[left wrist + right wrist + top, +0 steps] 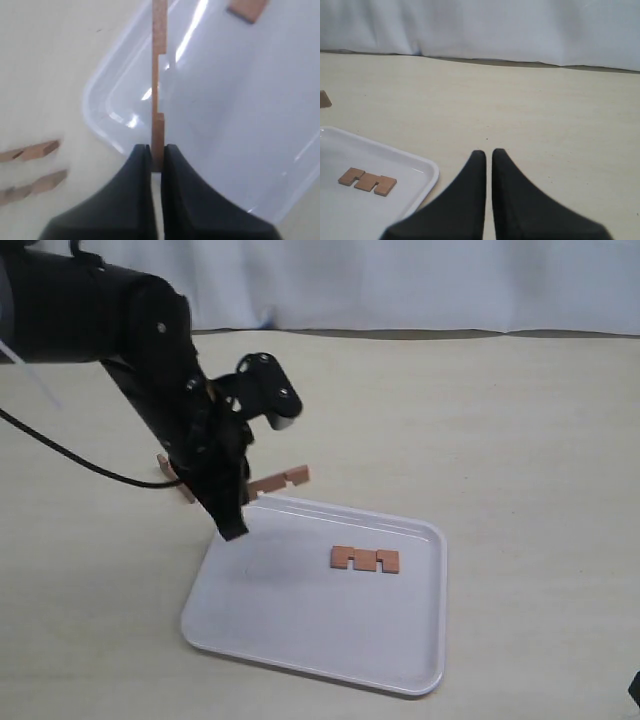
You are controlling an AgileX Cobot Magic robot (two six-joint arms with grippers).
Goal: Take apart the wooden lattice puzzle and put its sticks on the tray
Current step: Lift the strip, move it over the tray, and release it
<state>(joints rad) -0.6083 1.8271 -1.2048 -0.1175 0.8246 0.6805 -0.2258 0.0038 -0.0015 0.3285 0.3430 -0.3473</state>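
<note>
No assembled lattice puzzle shows, only separate sticks. My left gripper [238,515] [157,150] is shut on one notched stick [285,479] [158,75], held edge-on over the far-left corner of the white tray [300,620] [240,100]. Another stick [365,560] [367,181] lies flat on the tray [340,210]. Two more sticks [35,149] [40,184] lie on the table beside the tray, mostly hidden behind the left arm in the exterior view [165,466]. Right of the tray, my right gripper [488,152] hangs high over the table, shut on nothing.
The beige table [500,420] stretches behind and to the right of the tray. A white curtain [400,280] closes the far side. The left arm's black cable [60,455] trails across the table at the left.
</note>
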